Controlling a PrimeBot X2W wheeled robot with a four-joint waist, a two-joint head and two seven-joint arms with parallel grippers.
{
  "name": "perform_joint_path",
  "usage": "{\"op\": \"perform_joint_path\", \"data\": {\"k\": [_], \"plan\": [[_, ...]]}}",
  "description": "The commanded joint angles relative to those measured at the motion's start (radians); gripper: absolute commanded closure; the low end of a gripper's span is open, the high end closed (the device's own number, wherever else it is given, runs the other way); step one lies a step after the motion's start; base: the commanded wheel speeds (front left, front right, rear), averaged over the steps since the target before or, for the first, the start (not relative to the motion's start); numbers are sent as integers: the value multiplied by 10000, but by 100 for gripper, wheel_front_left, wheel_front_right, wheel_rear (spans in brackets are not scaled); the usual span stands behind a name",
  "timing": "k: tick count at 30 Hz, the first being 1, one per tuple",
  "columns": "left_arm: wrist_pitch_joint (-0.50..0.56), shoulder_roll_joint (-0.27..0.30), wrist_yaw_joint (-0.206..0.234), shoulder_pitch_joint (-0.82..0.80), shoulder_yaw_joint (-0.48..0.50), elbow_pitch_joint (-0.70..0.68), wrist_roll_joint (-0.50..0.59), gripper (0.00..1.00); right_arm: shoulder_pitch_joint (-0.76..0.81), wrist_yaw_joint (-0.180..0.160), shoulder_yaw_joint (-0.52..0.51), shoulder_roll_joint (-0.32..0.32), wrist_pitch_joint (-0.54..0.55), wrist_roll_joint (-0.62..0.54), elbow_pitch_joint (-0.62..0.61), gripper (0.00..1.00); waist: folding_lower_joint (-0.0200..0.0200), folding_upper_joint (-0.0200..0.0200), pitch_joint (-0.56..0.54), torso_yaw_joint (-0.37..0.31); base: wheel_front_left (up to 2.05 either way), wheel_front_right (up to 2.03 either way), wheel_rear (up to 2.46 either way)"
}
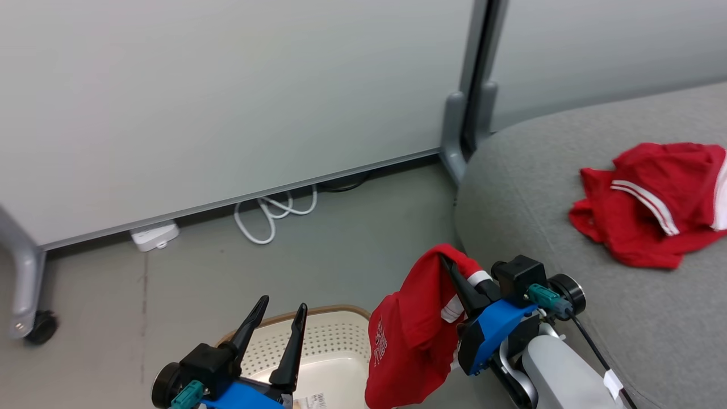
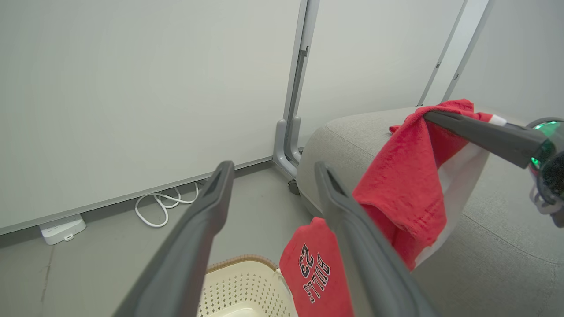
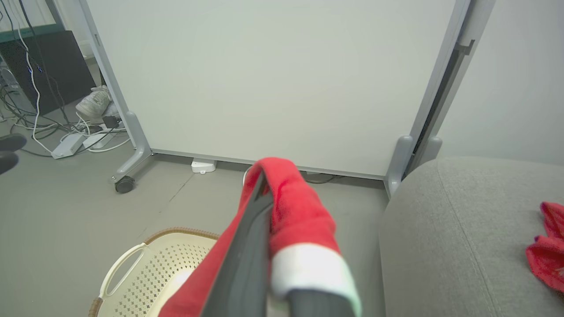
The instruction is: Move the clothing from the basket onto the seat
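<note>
A partition panel (image 1: 227, 102) stands behind your grey seat (image 1: 568, 255), which carries one red garment (image 1: 653, 210). The basket (image 1: 335, 341) sits below your left gripper (image 1: 283, 304), jaws apart. Your right gripper (image 1: 448, 264), clamped on the jersey (image 1: 409, 335), holds it between basket and seat.

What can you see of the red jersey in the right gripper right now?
The jersey is red, soft-looking cloth with white striped trim; its dark, white-edged "BULLS 23" print reads upside down in the left wrist view. It hangs bunched from the right gripper, shut on its top fold, between the basket and the seat. Its lower edge is out of frame.
</note>
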Motion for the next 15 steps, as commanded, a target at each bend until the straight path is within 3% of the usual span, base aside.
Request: {"op": "perform_joint_path", "data": {"k": [1, 15], "plan": [[-29, 4, -32, -22, 79, -30, 65, 0, -67, -11, 15, -7, -27, -31, -17, 100, 0, 0, 72, -633, 0, 0, 0], [-29, 6, -98, -146, -22, -44, 249, 0, -94, -11, -124, 74, -132, -75, -27, 100, 0, 0, 333, -2972, 0, 0, 0]]}}
